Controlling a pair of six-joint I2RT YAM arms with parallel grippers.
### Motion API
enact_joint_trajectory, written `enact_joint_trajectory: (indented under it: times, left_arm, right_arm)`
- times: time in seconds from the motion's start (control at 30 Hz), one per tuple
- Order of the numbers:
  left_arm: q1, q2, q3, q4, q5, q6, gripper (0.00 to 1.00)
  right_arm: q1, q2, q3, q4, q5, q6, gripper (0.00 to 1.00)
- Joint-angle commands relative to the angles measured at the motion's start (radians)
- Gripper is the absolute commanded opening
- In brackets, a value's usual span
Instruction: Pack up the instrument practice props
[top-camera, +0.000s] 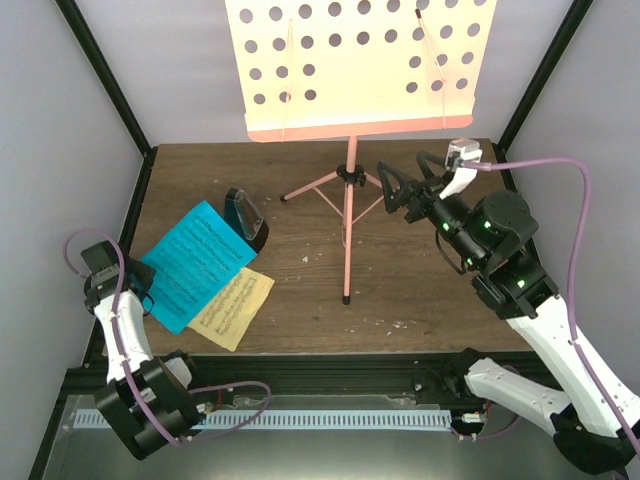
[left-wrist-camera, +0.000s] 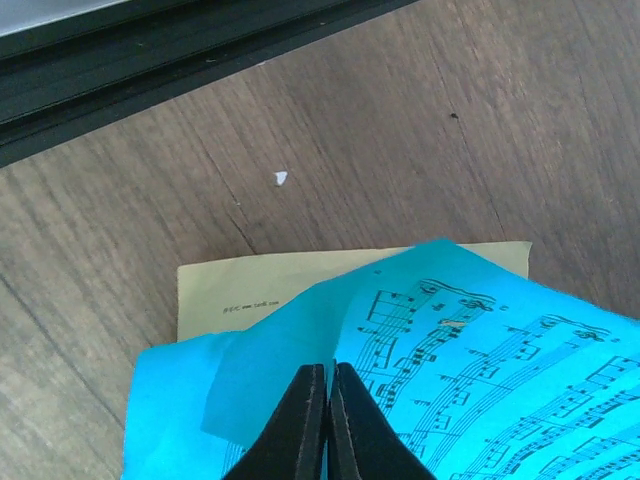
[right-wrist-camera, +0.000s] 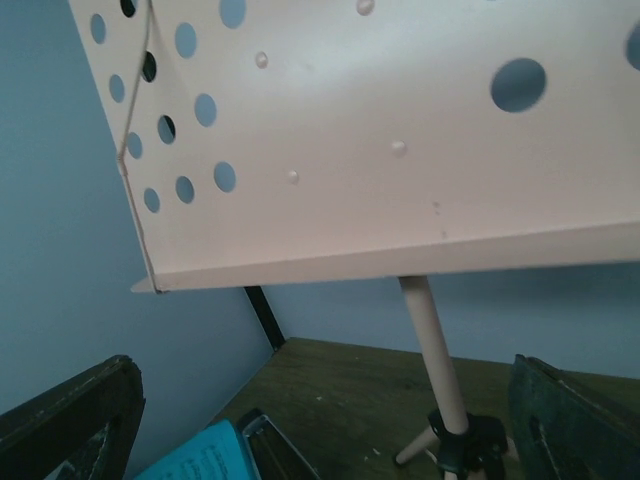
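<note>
Fingers of the left gripper (left-wrist-camera: 327, 425) pinch the cyan page's (top-camera: 192, 262) lifted near-left edge; right gripper (top-camera: 412, 190) gapes empty beside the pink stand (top-camera: 349, 215).
Paper looks light, floppy, tearable: grip edges. Yellow page (top-camera: 236, 306) lies beneath, metronome (top-camera: 246, 220) touching the cyan's far corner.

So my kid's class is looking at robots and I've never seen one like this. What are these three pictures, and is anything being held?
Two robot arms are bolted at the near edge of a wooden table. The overhead view shows both. The other two come from cameras on the wrists.

On the table are a pink music stand, a cyan sheet-music page overlapping a pale-yellow page, and a small black metronome.

The left gripper has its jaws shut, pinching the cyan page's edge. The right gripper is open and empty, facing the stand.
</note>
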Motion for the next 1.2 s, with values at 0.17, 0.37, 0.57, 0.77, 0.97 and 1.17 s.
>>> enact_joint_trajectory:
  times: [0.17,0.37,0.57,0.77,0.97,1.17]
  left_arm:
    - [0.009,0.074,-0.014,0.095,0.047,0.063,0.39]
    - [0.009,0.094,0.067,0.065,0.032,0.103,0.88]
    - [-0.131,0.086,0.258,-0.003,-0.099,0.219,0.9]
    - [-0.493,0.18,0.507,-0.086,-0.069,0.313,0.89]
    - [-0.767,0.111,0.418,0.156,0.079,0.302,0.85]
    - [-0.805,0.078,0.339,0.365,0.283,0.293,0.85]
  right_arm:
    - [0.0,-0.125,-0.125,-0.097,0.104,0.059,1.0]
    - [0.0,-0.163,-0.224,-0.118,0.122,0.104,1.0]
    - [-0.002,-0.15,-0.347,-0.036,0.109,0.19,1.0]
    - [-0.123,-0.136,-0.48,0.115,-0.135,0.232,1.0]
    - [-0.24,-0.022,-0.524,0.21,-0.446,0.213,1.0]
    - [-0.243,0.118,-0.566,0.344,-0.551,0.15,0.93]
